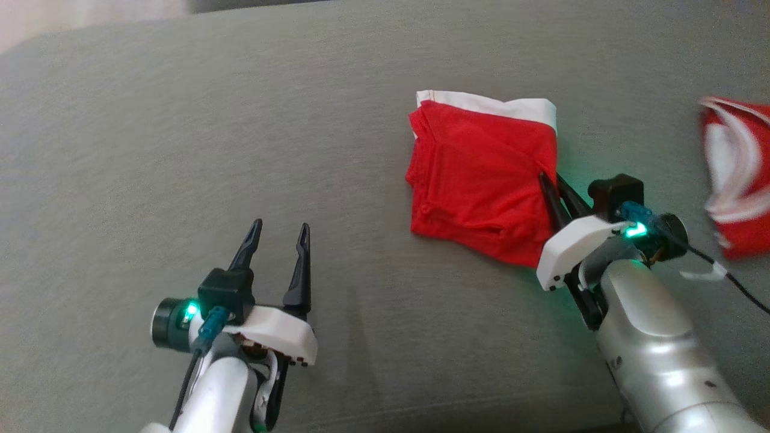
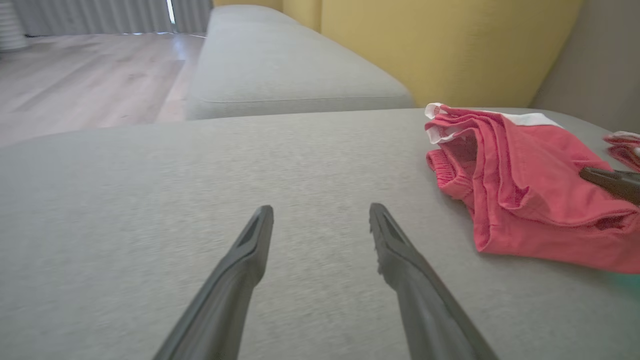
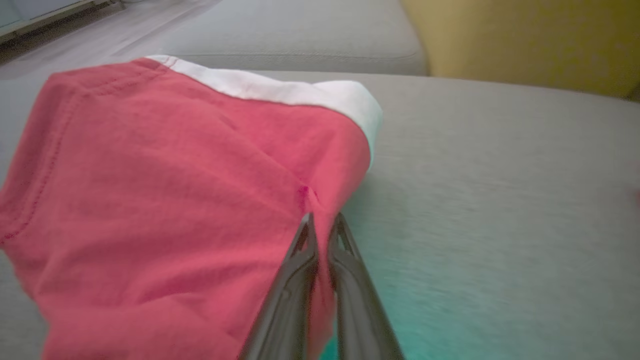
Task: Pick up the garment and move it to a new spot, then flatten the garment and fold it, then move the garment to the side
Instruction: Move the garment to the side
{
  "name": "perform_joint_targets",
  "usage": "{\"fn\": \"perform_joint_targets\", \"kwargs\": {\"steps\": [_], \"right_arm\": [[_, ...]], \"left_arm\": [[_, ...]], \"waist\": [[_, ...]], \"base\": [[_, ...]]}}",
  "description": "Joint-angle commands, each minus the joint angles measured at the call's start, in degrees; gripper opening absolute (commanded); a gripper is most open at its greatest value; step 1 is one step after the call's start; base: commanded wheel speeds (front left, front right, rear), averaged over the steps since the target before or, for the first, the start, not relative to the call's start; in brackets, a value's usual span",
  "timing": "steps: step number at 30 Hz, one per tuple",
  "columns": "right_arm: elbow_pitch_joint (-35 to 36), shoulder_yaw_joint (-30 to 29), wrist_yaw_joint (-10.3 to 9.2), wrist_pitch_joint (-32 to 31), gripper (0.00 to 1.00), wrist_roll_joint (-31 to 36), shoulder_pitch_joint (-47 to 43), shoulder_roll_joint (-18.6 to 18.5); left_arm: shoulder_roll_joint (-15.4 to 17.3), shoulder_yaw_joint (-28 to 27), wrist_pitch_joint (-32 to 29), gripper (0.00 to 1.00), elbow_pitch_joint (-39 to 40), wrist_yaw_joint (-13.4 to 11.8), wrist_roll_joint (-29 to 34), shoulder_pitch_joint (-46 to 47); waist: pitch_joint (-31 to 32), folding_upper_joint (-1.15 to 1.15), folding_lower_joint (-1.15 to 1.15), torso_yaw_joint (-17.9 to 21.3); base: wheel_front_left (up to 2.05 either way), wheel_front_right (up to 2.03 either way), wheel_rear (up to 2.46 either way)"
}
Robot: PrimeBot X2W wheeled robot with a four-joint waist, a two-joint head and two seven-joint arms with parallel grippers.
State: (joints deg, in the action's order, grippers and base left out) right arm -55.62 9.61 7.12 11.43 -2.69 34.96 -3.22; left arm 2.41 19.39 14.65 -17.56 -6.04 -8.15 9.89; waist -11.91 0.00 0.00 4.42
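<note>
The garment is a folded red piece with a white band along its far edge, lying on the grey cushion right of centre. It also appears as the garment and the garment in the wrist views. My right gripper is shut on the garment's right edge, pinching a fold of red fabric between its fingers; the right gripper shows the cloth puckered at the tips. My left gripper hovers open over bare cushion to the lower left, well apart from the garment; the left gripper holds nothing.
A second red and white cloth lies at the right edge of the cushion. A yellow backrest rises behind the seat, another grey cushion extends beyond, and wooden floor lies past it.
</note>
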Motion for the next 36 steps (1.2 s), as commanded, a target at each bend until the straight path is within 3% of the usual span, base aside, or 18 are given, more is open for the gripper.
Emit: {"fn": "perform_joint_targets", "kwargs": {"steps": [1, 11, 16, 27, 36], "right_arm": [[2.0, 0.8, 0.36, 0.8, 0.00, -1.0, -0.6, 0.3], [4.7, 1.8, 0.36, 0.8, 0.00, -4.9, -3.1, 0.3], [5.7, 2.5, 0.36, 0.5, 0.00, -4.8, -3.7, 0.3], [7.3, 0.1, 0.36, -0.5, 0.00, 1.3, 0.9, -1.3], [5.6, -6.9, 0.36, -5.6, 0.00, 7.8, 10.5, -11.9]], "left_arm": [[0.5, -2.0, 0.3, 1.00, 1.3, 0.3, 0.7, 2.1], [0.5, -3.3, 0.3, 1.00, 0.6, 1.4, 1.6, 2.0], [0.5, -3.1, 0.3, 1.00, 0.5, 1.9, 2.0, 2.2], [0.5, -1.8, 0.3, 1.00, 0.5, 2.3, 1.3, 2.4], [0.5, -1.6, 0.3, 1.00, 1.3, 2.8, 1.7, 3.4]], "waist": [[0.7, 0.00, 0.00, 9.1], [0.0, 0.00, 0.00, 21.9], [-0.7, 0.00, 0.00, 25.0], [-2.8, 0.00, 0.00, 22.5], [-5.4, 0.00, 0.00, 16.3]], "base": [[0.00, 0.00, 0.00], [0.00, 0.00, 0.00], [0.00, 0.00, 0.00], [0.00, 0.00, 0.00], [0.00, 0.00, 0.00]]}}
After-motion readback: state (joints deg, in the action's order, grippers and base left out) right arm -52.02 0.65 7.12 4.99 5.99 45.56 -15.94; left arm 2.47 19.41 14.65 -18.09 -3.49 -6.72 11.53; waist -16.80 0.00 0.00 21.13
